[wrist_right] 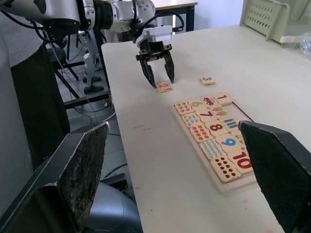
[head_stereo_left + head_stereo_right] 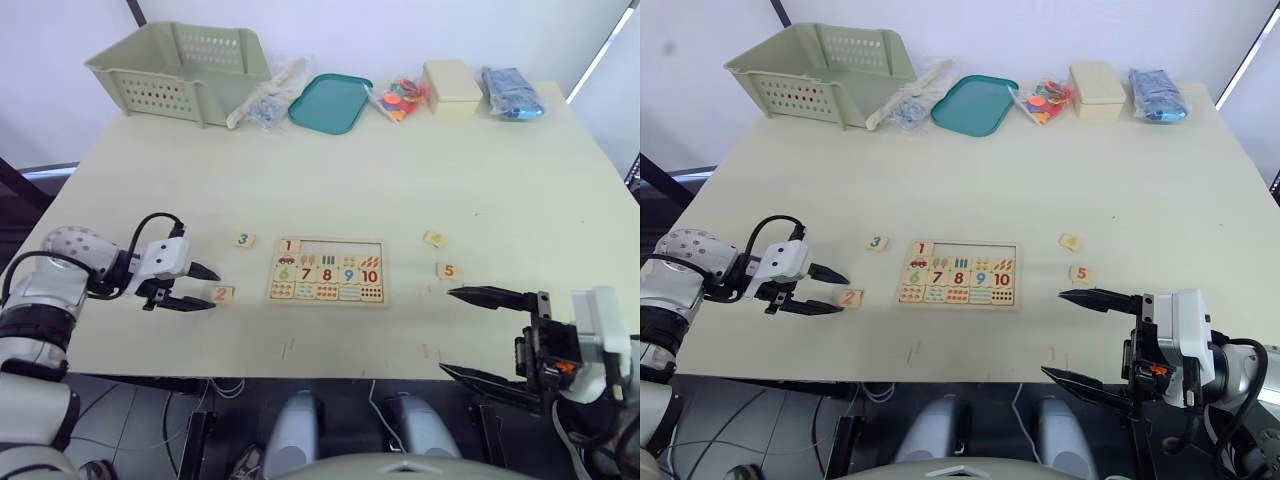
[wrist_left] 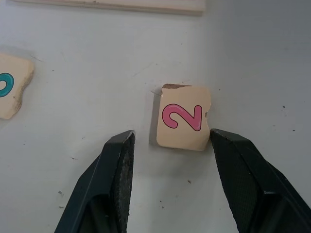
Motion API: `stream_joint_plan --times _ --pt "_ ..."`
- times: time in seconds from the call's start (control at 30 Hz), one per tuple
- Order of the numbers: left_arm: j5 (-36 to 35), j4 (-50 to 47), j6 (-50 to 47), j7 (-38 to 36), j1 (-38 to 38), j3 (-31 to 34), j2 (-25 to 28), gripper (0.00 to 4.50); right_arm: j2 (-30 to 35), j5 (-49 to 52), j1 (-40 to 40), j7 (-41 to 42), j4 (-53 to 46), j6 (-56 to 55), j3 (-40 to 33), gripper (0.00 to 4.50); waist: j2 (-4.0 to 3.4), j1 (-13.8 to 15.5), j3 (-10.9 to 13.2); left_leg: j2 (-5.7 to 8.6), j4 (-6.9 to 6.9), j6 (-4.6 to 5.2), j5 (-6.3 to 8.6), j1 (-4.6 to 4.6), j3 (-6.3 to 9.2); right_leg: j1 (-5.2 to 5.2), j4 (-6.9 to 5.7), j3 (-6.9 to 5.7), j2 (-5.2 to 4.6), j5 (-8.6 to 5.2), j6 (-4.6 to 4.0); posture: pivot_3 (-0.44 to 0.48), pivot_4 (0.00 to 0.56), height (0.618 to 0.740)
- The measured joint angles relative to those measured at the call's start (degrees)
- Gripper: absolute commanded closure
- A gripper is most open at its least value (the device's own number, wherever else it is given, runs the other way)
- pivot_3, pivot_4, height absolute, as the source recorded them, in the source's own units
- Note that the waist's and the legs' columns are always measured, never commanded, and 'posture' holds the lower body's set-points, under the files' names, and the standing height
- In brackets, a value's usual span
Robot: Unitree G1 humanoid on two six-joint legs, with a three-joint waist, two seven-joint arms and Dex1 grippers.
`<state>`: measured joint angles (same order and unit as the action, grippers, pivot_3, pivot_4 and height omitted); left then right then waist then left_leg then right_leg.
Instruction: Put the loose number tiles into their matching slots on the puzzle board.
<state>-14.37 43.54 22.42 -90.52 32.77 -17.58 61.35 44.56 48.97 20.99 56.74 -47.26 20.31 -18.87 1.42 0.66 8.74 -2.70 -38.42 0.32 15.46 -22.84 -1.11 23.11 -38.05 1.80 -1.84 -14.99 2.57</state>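
The puzzle board [image 2: 327, 301] lies flat at the table's middle. Tile 1 [image 2: 289, 245] sits in the leftmost slot, and the other slots [image 2: 340, 247] of that row are bare. Tile 2 [image 3: 183, 118] lies on the table left of the board. My left gripper [image 2: 207, 287] is open, low over the table, with tile 2 between its fingertips and untouched. Tile 3 [image 2: 243, 239] rests further back on the left. Tile 5 [image 2: 449, 271] and a tile with a yellowish digit [image 2: 434, 238] lie right of the board. My right gripper [image 2: 450, 330] is wide open near the front edge, just in front of tile 5.
Along the far edge stand a green basket [image 2: 185, 65], a clear bag [image 2: 268, 100], a teal tray [image 2: 330, 102], a bag of colourful pieces [image 2: 400, 98], a cream box [image 2: 452, 87] and a blue packet [image 2: 511, 92].
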Motion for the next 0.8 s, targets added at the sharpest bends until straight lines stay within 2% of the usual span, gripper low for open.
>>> stream_joint_plan --times 0.37,0.8 --pt "-3.26 2.64 2.88 0.00 -2.39 1.92 -1.03 1.88 0.04 0.05 0.42 -0.46 -0.16 -0.41 -0.12 0.00 -0.06 0.01 -0.04 0.00 0.00 0.00 0.00 0.02 0.00 -0.01 0.00 0.00 0.00 0.00 0.00 0.000 0.150 0.740" --pt "-3.13 4.97 4.39 -0.09 -2.46 3.61 -2.98 1.88 0.07 0.06 1.19 -0.75 -0.20 -0.43 -0.17 0.00 -0.40 0.16 -0.26 0.02 0.00 0.00 0.00 0.04 -0.02 -0.04 0.00 0.01 -0.02 0.00 0.01 0.000 0.150 0.740"
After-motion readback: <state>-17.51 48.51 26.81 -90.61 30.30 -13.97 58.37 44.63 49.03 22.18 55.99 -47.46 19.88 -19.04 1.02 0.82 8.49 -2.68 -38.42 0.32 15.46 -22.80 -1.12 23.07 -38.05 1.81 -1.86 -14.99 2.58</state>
